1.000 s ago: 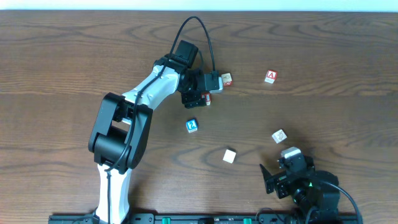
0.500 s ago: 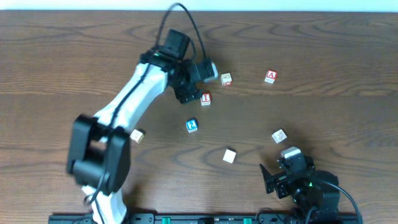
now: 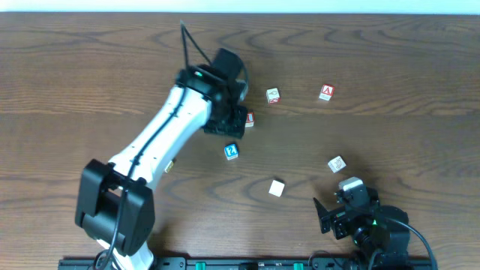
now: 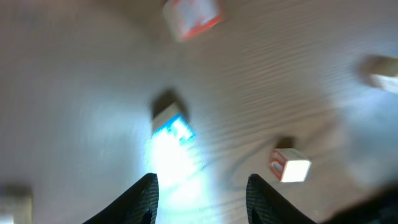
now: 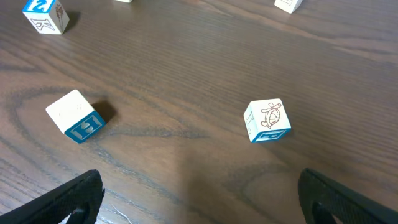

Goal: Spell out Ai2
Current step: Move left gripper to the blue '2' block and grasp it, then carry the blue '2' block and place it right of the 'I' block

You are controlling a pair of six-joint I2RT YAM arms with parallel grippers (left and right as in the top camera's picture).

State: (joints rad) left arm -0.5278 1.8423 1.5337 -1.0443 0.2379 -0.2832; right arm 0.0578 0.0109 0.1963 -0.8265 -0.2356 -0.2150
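My left gripper (image 3: 228,129) is open and empty, hovering well above the table near the blue "2" block (image 3: 232,151), which appears blurred ahead of the fingers in the left wrist view (image 4: 171,126). The red "I" block (image 3: 249,118) lies right beside the gripper, partly hidden by it. The red "A" block (image 3: 326,92) lies at the far right. My right gripper (image 3: 339,216) is open and empty at the front right, with nothing between its fingers (image 5: 199,199).
A red-marked block (image 3: 273,95) lies near the "I" block. A white block (image 3: 277,187) with a blue side (image 5: 74,117) and a turtle block (image 3: 337,163) (image 5: 267,121) lie before the right gripper. A tan block (image 3: 167,165) peeks from under the left arm.
My left arm has swung, its elbow moving left and down. The left gripper has shifted from beside the "I" block toward the blue block. The right arm has not moved.
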